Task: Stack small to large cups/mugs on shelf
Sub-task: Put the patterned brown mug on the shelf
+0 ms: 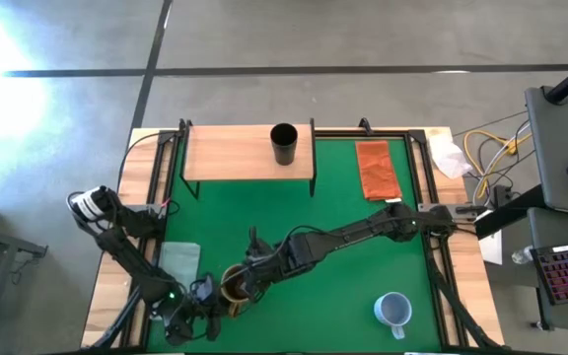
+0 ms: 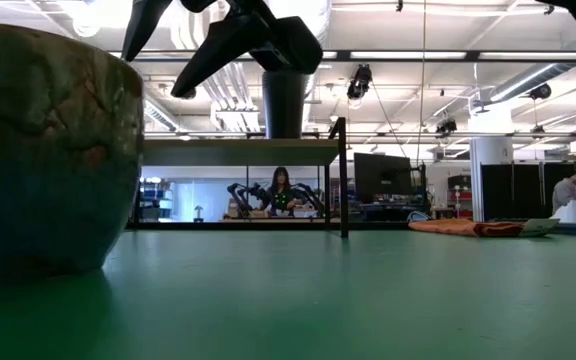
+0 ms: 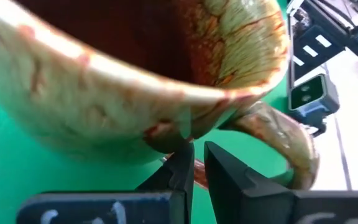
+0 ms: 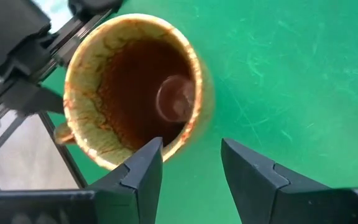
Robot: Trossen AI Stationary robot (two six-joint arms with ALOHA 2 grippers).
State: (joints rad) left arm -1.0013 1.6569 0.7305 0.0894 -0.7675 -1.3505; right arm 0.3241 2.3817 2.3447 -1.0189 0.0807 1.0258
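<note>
The brown-mustard mug stands upright on the green mat near the front left; it fills the low view's left. My left gripper is at its handle side, shut beside the handle. My right gripper hovers open over the mug, one finger above its mouth and one outside the wall. The small black cup stands on the wooden shelf at the far edge. The pale blue-grey mug stands on the mat at the front right. My left gripper is closed in front of the lower end of the mug's handle, near where it meets the wall; a thin brown strip of it shows between the two fingers. The fingers come at a slant from the table's near left. The mug's base rests on the mat.
An orange cloth lies to the right of the shelf. A pale green cloth lies on the mat by the left arm. Black rails frame the mat. Open mat lies between the mug and the shelf.
</note>
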